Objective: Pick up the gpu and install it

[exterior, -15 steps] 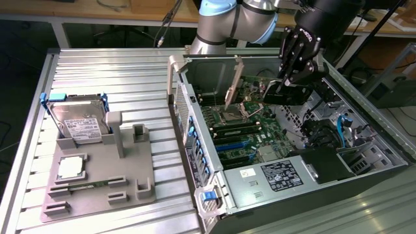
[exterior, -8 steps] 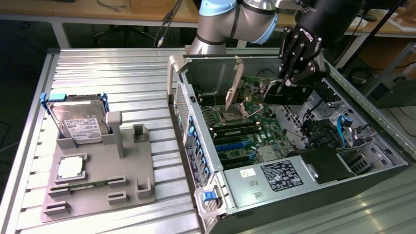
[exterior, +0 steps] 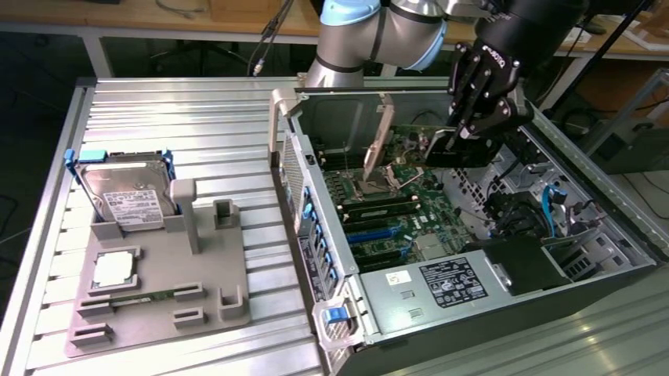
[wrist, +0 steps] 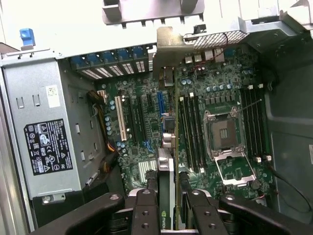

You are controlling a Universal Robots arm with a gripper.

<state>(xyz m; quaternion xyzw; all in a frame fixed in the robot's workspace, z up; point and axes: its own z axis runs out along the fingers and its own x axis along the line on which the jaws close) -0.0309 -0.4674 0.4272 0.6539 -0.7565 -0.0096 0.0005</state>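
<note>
One tool [wrist: 169, 198] clamped on the gpu [wrist: 167, 164], edge-on over the motherboard [wrist: 134, 147]; case walls [wrist: 288, 122] close.

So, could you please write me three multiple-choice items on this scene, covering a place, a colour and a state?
1. Where is the graphics card? A on the floor; B in the gripper, over the computer case; C in a person's hand.
2. The hard drive's side rails are: A red; B yellow; C blue.
3. The processor socket is: A bare; B under a cooler; C taped over.
Answers: B, the gripper clamps it edge-on; C, blue plastic flanks the drive; A, its contacts show.
</note>
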